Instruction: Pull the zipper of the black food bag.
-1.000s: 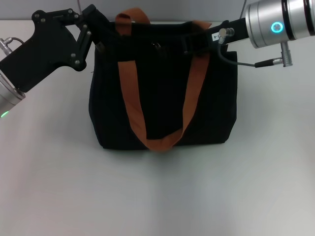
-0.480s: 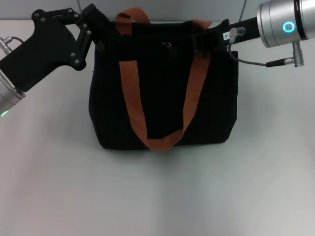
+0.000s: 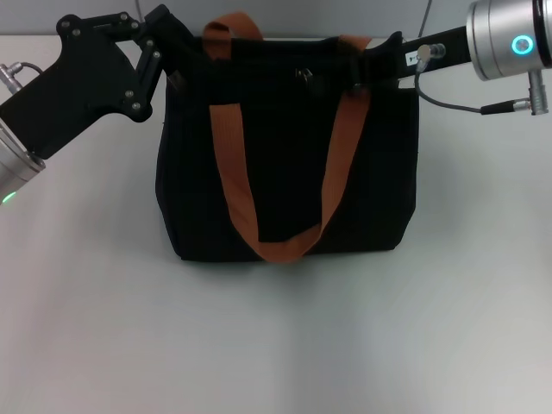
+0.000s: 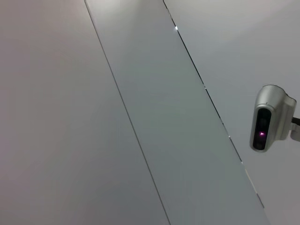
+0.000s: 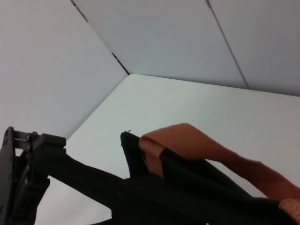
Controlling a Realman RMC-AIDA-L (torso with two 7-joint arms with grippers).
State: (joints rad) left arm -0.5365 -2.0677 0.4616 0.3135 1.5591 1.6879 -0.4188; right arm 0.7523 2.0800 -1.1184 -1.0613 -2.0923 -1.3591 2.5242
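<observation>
The black food bag (image 3: 285,164) stands on the white table, one of its two rust-orange straps (image 3: 233,172) hanging down its front. My left gripper (image 3: 168,56) is at the bag's top left corner and shut on the fabric there; it also shows in the right wrist view (image 5: 28,173), reaching to that corner (image 5: 131,150). My right gripper (image 3: 358,69) is low over the top edge near the right end. The small silver zipper (image 3: 302,75) shows on the top edge just left of its black fingers. The contact itself is hidden, black on black.
The white table (image 3: 276,345) spreads in front of the bag and to both sides. A grey cable (image 3: 448,103) hangs from the right wrist. The left wrist view shows only wall panels and a mounted grey camera (image 4: 269,117).
My right gripper has moved to the right along the bag's top edge. The silver zipper has moved right with it. The left gripper has stayed at the corner.
</observation>
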